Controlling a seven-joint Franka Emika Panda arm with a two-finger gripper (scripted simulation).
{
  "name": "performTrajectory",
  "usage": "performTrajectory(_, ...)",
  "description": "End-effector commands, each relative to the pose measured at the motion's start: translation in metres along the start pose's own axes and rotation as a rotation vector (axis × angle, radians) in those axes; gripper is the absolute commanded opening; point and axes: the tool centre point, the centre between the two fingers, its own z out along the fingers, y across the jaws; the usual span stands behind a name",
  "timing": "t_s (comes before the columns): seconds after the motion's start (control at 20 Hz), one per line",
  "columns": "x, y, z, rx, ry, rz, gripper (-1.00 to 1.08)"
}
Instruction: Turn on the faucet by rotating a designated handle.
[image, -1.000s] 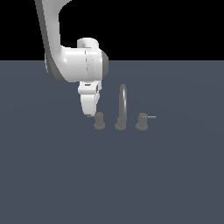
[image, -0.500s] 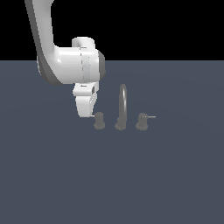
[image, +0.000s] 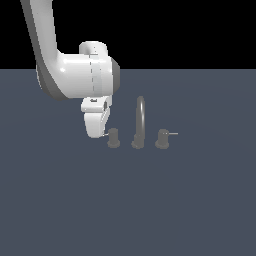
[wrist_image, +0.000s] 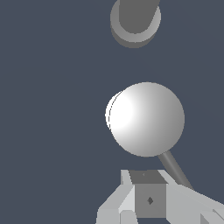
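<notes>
stage: approach, turn not yet begun | handle (image: 114, 137) on bench (image: 60, 200), leftmost piece of faucet (image: 139, 125) | end effector (image: 95, 131) just beside its lever rod, opening cannot be told | left: push rod round

Exterior view: gripper (image: 96, 131) covers most of the handle (image: 114, 138) rod; its fingers are too small to separate. Wrist view: frame edge cuts off the fingers (wrist_image: 116, 208) and the spout base (wrist_image: 135, 22).
</notes>
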Motion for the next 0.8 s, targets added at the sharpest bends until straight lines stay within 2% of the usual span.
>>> performTrajectory(0.0, 0.004, 0.018, 0.0, -0.022, 0.007, 0.0, -1.0)
performTrajectory(0.15, 0.004, 0.024, 0.0, -0.023, 0.007, -0.001, -1.0)
performTrajectory(0.2, -0.005, 0.017, 0.0, -0.011, -0.001, -0.012, -1.0)
performTrajectory(0.75, 0.036, 0.045, -0.001, -0.023, 0.007, -0.002, -1.0)
